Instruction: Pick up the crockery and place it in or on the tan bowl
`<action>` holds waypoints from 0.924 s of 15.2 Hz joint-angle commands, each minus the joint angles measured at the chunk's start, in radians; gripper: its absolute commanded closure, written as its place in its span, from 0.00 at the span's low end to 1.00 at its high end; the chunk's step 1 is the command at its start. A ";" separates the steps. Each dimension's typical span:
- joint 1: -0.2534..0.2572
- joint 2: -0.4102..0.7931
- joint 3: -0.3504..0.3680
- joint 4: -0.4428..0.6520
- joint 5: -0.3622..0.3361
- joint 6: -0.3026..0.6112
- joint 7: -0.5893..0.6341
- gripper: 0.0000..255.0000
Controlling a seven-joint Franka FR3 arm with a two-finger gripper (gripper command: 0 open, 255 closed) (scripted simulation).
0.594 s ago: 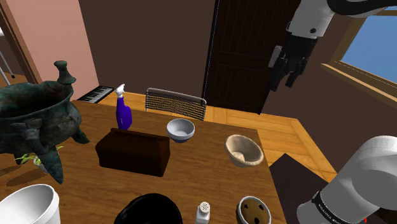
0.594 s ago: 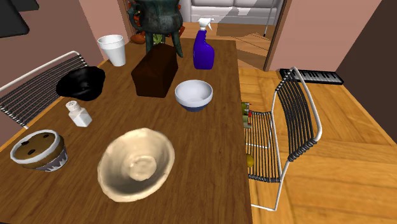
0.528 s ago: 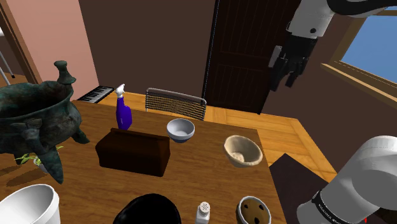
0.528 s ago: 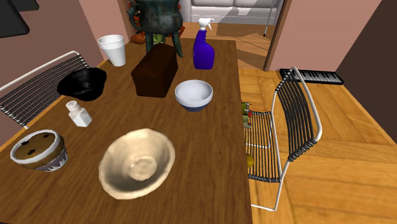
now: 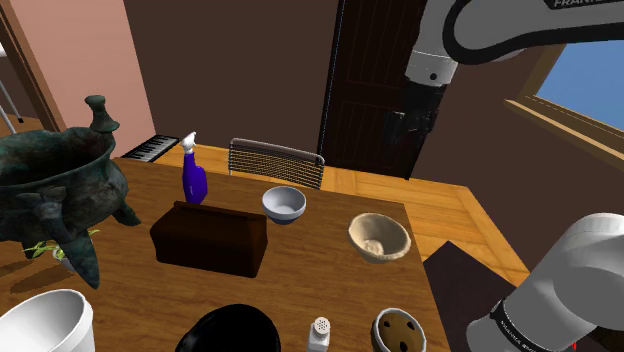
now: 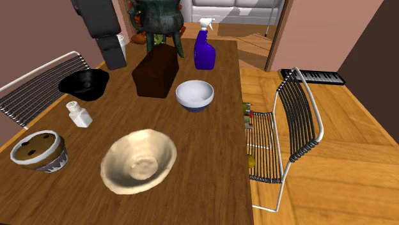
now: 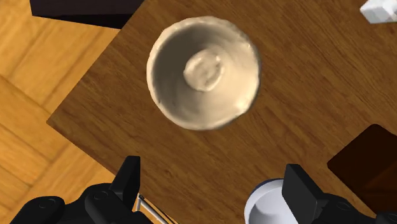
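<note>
- We take this for a home, most likely a dining room: a long wooden desk (image 6: 211, 147) stands on a parquet floor (image 6: 339, 172), with a wire chair (image 6: 300, 115) drawn up at one side.
- On the desk we see tableware: a tan bowl (image 6: 137, 161), a white bowl (image 6: 194, 94), a shaker (image 6: 78, 115) and a cup (image 5: 45, 320).
- A spray bottle (image 6: 204, 48) and a dark green cauldron (image 5: 50, 190) share the same desk, as household clutter does.
- A piano keyboard (image 6: 316, 75) lies on the floor beyond the chair.
- Around it we find pink walls (image 5: 80, 70), a dark wooden door (image 5: 370, 80) and a window (image 5: 590, 75) showing blue.
- Through a doorway we make out what looks like a pale sofa (image 6: 256, 6).
</note>
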 commanded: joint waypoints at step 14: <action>0.002 0.551 0.077 0.193 -0.062 0.358 0.117 0.00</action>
